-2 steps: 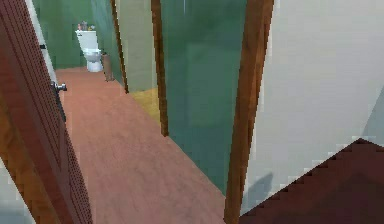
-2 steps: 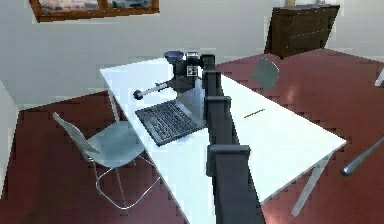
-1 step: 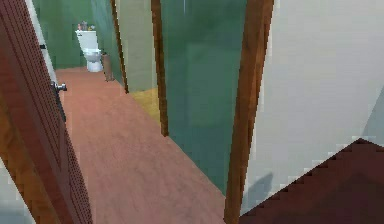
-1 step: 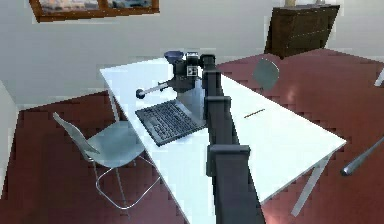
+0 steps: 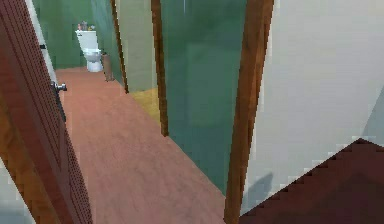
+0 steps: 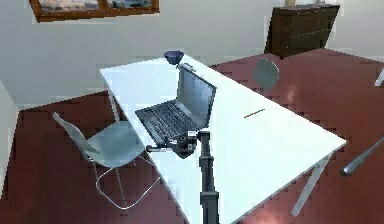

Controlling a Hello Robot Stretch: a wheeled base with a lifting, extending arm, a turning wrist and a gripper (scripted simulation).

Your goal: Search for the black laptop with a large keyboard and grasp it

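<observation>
That's my target, I reckon: the black open laptop with the wide keyboard (image 6: 180, 108) lies on the white rectangular worktop (image 6: 275, 140), toward its left long edge. The screen is up and tilted back, and the keyboard faces the grey moulded chair (image 6: 108, 145) standing just beside that edge.

My dark square arm (image 6: 208, 185) comes up from the near side, and the claw (image 6: 163, 147) is right at the laptop's near corner. I cannot tell whether the claw has anything in it, because the laptop's base lies flat on the surface right behind its tip. Touching or just short, I can't call that either.

For a good grasp I'd take the thin near lip of the base, not the screen, since that hinged lid could fold. I'd go in level, low and slow, so I don't shove the machine toward the dark bowl (image 6: 173, 57) at the far end. A thin pencil-like stick (image 6: 255, 113) lies well apart on the right.

Ahead, a red-brown wooden floor (image 5: 120, 150) runs to a white toilet (image 5: 91, 48).
</observation>
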